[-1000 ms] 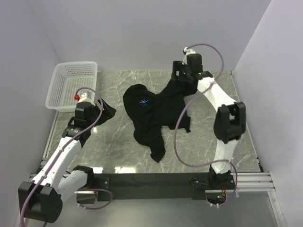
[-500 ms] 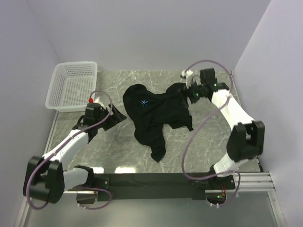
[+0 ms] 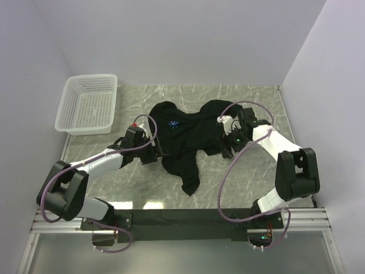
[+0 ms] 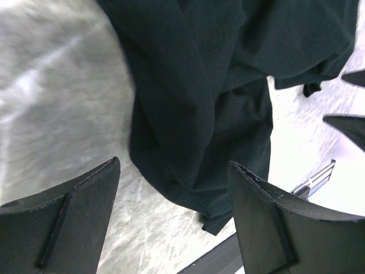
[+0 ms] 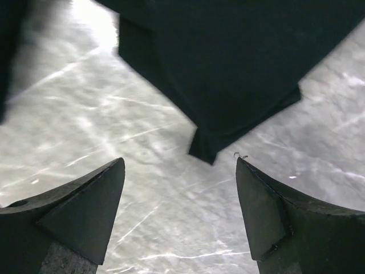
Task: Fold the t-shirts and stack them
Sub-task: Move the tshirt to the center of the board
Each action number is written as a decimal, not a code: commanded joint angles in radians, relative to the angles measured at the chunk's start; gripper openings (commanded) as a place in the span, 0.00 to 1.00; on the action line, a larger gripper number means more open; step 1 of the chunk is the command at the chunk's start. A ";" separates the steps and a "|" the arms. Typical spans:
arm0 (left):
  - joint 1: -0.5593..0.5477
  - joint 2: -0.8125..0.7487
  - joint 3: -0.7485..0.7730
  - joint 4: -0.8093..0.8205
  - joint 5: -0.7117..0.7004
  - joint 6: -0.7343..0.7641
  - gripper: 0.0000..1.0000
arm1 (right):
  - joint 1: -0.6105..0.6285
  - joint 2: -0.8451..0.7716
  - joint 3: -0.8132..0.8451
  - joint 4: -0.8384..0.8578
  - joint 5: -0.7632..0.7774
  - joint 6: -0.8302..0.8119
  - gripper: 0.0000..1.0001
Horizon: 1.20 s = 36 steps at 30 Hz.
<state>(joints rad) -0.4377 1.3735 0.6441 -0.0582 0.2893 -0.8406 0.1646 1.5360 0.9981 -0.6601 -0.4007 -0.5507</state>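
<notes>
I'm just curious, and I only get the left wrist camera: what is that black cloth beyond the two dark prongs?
Observer: A crumpled black t-shirt with a small light-blue starburst logo on it.
Operator: Anything else on the table?
Observer: A white mesh basket at the far left corner, apart from the shirt.
Operator: Is another arm there?
Observer: Yes, the right gripper, open and empty, at the shirt's other side.

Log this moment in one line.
black cloth t-shirt: crumpled on grey marble table | left gripper: open, at shirt's left edge | right gripper: open, at shirt's right hem | white plastic mesh basket: far-left corner
</notes>
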 commanded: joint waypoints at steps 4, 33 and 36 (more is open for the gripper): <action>-0.065 0.091 0.071 -0.012 -0.042 -0.054 0.78 | 0.006 0.076 0.010 0.112 0.132 0.017 0.81; -0.016 -0.103 0.123 -0.442 -0.355 0.139 0.00 | -0.195 -0.040 -0.018 0.048 0.175 -0.044 0.00; 0.025 -0.149 0.129 -0.526 -0.374 0.196 0.01 | -0.243 -0.079 -0.042 0.010 0.181 -0.093 0.00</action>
<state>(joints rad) -0.4435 1.2617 0.7422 -0.4294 0.0010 -0.7326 -0.0422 1.5143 0.9878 -0.5957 -0.2390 -0.5812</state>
